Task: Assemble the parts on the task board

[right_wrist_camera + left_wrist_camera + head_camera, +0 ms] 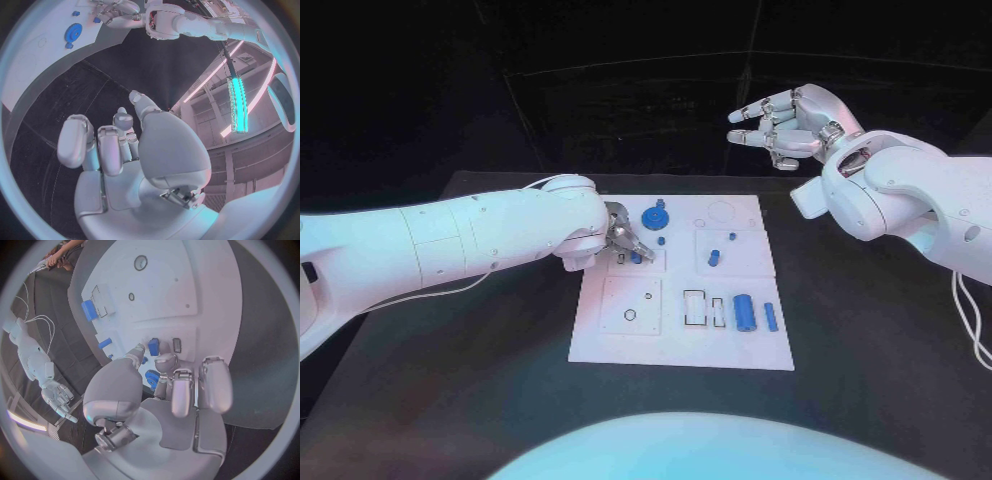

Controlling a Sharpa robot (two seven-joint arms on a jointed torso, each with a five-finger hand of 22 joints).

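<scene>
- Blue part (153,346) loose between my opening left fingers (620,240), on the task board (733,345) near its left edge, by a slot.
- Right hand (790,125) raised well clear, fingers apart, empty.
- Risk: part tilts, jams in the slot or slips out.

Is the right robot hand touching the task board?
Apart. In the head view the right robot hand is raised past the far edge of the task board, fingers curled around nothing, with dark background between them.
</scene>
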